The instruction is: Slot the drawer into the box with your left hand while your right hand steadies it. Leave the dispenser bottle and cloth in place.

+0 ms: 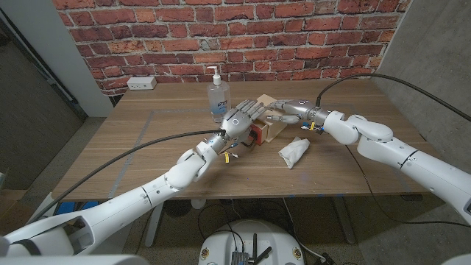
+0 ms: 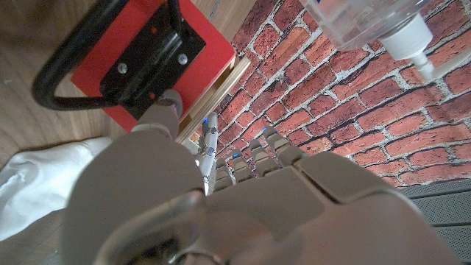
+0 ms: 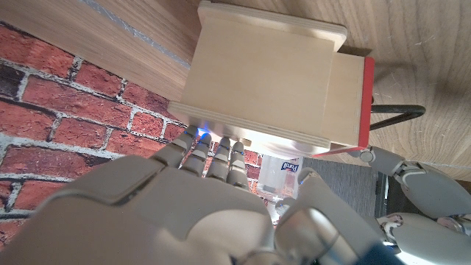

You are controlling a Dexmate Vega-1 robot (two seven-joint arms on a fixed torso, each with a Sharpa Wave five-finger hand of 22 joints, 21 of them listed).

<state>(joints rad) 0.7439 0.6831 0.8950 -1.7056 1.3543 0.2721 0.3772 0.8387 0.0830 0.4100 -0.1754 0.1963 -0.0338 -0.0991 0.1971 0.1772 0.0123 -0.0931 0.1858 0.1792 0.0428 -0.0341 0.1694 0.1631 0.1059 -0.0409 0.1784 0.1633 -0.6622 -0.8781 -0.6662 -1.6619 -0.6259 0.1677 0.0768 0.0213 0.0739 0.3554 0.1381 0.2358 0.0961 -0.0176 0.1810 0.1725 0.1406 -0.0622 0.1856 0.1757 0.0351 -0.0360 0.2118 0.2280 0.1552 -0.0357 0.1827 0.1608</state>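
The dispenser bottle (image 1: 217, 99) carries a label, which reads Purell.

The box (image 3: 265, 73) was a pale plywood case standing on the wooden table, near its middle and just beside the dispenser bottle (image 1: 215, 94). The drawer (image 2: 158, 55) had a red front panel with a black mounting plate and a looped black handle (image 2: 66, 70); it sat partly inside the box, its red front standing a little proud of the opening. The clear bottle with a white pump stood upright. The white cloth (image 1: 293, 152) lay crumpled on the table near the box.
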